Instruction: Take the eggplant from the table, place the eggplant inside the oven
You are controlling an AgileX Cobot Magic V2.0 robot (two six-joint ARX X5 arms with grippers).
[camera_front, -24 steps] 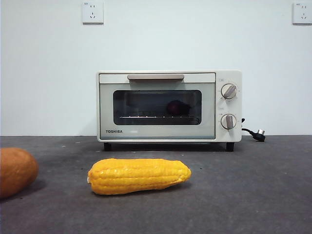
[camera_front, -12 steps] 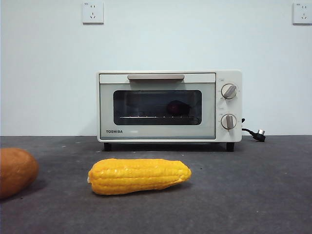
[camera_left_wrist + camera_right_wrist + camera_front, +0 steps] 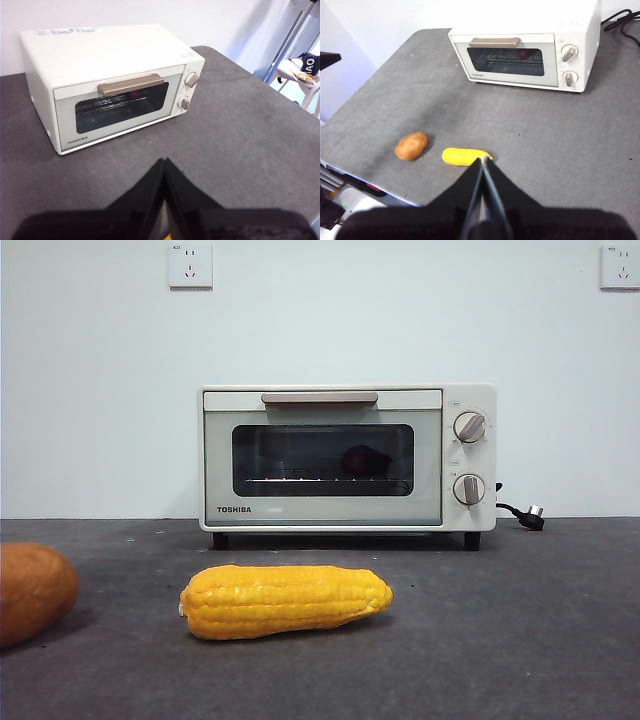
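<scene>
Inside the oven (image 3: 347, 458), behind the shut glass door, the eggplant (image 3: 366, 461) shows as a dark rounded shape resting on the wire rack, toward the side nearest the two knobs. The oven stands at the back of the table (image 3: 520, 620), against the white wall, its bar handle level across the top of the door. Its power cord (image 3: 522, 513) trails out beside the knob side.

On the table in front of the oven lies a yellow corn cob (image 3: 285, 600), on its side and well apart from the oven. An orange-brown vegetable (image 3: 33, 590) sits near the corn, not touching it.

The left gripper (image 3: 164, 167) is raised above the table facing the oven front, its two jaws pressed together with nothing between them. The right gripper (image 3: 483, 164) is held high over the near part of the table, above the corn, its jaws likewise closed and empty. Neither gripper touches anything.
</scene>
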